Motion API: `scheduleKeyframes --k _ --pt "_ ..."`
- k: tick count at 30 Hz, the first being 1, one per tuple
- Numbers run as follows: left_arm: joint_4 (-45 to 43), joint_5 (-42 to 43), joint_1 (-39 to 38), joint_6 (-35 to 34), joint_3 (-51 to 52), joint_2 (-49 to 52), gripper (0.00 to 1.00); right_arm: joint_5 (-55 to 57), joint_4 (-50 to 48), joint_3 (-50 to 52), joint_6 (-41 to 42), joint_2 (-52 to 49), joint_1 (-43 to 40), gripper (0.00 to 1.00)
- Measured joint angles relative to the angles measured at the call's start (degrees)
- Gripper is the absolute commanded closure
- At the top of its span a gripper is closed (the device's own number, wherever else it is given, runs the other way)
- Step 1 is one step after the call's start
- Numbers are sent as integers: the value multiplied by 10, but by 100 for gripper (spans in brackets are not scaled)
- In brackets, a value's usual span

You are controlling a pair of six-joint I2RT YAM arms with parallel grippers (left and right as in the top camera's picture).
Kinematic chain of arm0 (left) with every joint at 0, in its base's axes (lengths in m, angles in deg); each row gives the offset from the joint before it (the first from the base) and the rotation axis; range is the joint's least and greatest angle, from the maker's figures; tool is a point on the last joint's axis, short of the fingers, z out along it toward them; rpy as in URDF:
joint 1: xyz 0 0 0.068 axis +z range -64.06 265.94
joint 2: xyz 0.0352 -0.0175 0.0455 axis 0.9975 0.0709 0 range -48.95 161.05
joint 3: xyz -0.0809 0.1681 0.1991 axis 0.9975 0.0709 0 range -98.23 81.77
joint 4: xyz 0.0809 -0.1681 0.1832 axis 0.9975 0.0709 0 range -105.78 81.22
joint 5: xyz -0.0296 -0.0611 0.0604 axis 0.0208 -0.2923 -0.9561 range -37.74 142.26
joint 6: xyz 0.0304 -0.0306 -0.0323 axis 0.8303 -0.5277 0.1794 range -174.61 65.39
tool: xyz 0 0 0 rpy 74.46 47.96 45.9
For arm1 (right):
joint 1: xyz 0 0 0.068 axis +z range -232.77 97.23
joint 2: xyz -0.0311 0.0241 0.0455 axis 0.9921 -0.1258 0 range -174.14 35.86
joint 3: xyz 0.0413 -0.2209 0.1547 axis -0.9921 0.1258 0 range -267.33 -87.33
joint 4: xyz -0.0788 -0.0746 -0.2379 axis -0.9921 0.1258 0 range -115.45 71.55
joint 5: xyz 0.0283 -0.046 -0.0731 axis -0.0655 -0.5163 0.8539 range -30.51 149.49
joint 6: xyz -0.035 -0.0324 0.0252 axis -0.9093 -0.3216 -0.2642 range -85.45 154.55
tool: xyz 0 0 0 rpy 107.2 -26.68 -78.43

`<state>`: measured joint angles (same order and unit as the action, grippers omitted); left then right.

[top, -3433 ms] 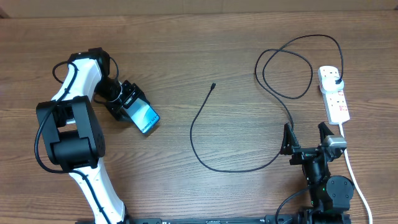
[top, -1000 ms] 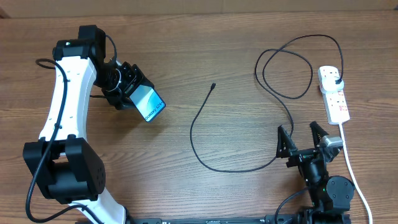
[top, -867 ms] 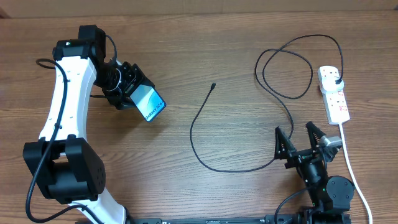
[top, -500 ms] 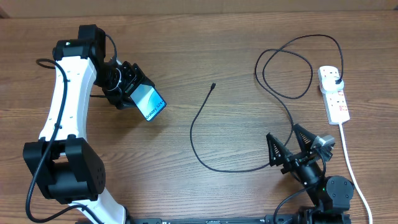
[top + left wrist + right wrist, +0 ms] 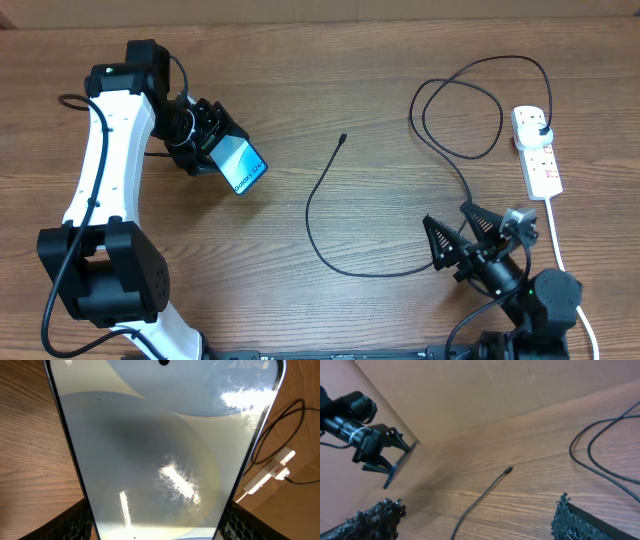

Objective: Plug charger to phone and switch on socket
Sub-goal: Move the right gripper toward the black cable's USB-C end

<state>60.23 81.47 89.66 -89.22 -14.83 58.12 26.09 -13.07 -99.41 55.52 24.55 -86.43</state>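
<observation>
Left pincer point(image 5: 217, 150) tight on the phone point(image 5: 241, 166), right pincer point(image 5: 458, 236) wide apart beside charger point(image 5: 308, 210), socket point(image 5: 537, 155) beyond.

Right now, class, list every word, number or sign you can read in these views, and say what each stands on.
"100%": faint, on the screen of the slim blue-white smartphone, top corner, left wrist view.
Small dark print on the same screen, overhead view: "Galaxy S24".
Red markings on the white elongated power strip: too small to read.
Nothing else carries text.

White charger point(image 5: 315, 205) plugged into white socket point(image 5: 537, 152); phone point(image 5: 241, 168) held tilted.
</observation>
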Motion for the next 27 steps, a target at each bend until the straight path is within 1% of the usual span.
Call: scheduleKeyframes --k 4,7,9,11,15,17,24,25,27 --pt "0 1 0 0 0 0 34 -3 59 -67 1 -76 0 0" --pt "-1 2 0 0 0 0 34 -7 144 -139 0 -151 0 0" --pt "-2 2 0 -5 0 0 33 -10 177 -191 0 -207 0 0" --pt "-2 2 0 -13 0 0 33 -21 189 -225 0 -239 0 0" --pt "-2 2 0 -21 0 0 33 -65 181 -278 0 -294 0 0" --pt "-2 2 0 -27 0 0 33 -92 167 -285 3 -309 0 0" --pt "-2 2 0 -37 0 0 33 -130 152 -285 114 -378 0 0" --pt "-2 3 0 -40 0 0 33 -132 151 -285 126 -392 0 1" --pt "-1 4 0 -45 0 0 32 -137 148 -285 138 -412 1 6"
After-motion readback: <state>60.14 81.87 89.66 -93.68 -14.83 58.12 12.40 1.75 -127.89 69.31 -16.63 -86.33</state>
